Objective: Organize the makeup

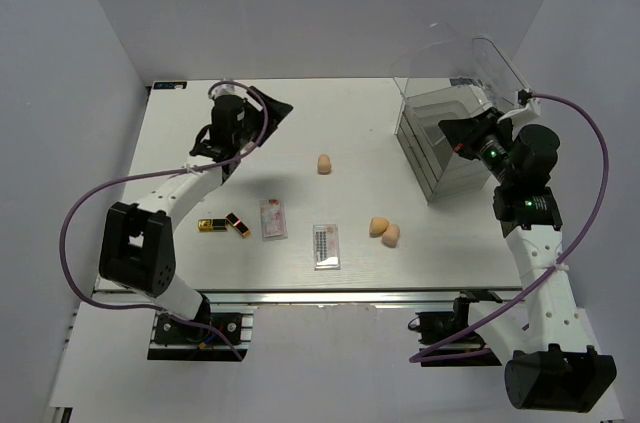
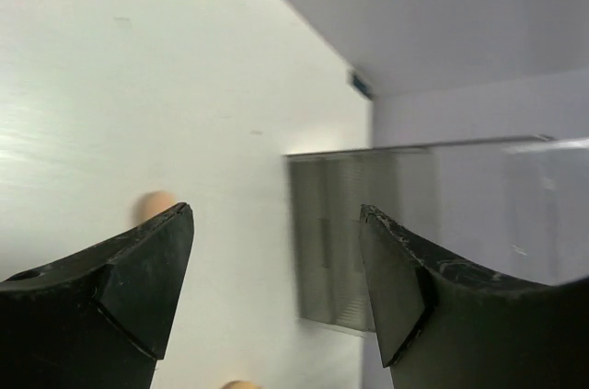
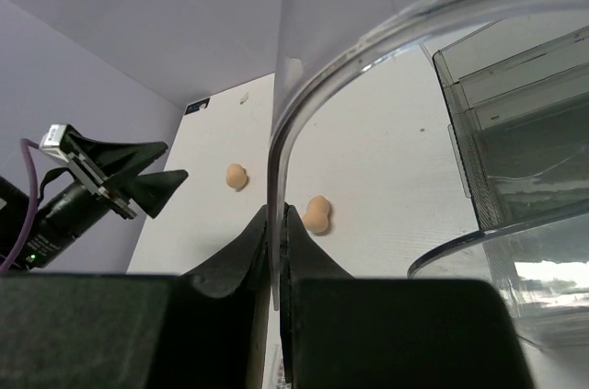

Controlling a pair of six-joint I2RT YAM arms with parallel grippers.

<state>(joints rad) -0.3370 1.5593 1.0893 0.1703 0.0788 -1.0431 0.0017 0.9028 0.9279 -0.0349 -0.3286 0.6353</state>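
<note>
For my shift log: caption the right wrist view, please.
Right pincer shut on the clear lid; sponge pair and lone sponge on the table beyond.

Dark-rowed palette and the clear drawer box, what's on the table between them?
Two peach sponges, touching each other, lie between the dark-rowed palette and the drawer box; the top external view shows it.

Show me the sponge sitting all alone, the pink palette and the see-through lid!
sponge [image 1: 324,164], top view, middle of its rounded body.
pink palette [image 1: 273,218], top view, centre of its clear case.
lid [image 1: 460,61], top view, its curved clear panel above the drawers.
</note>
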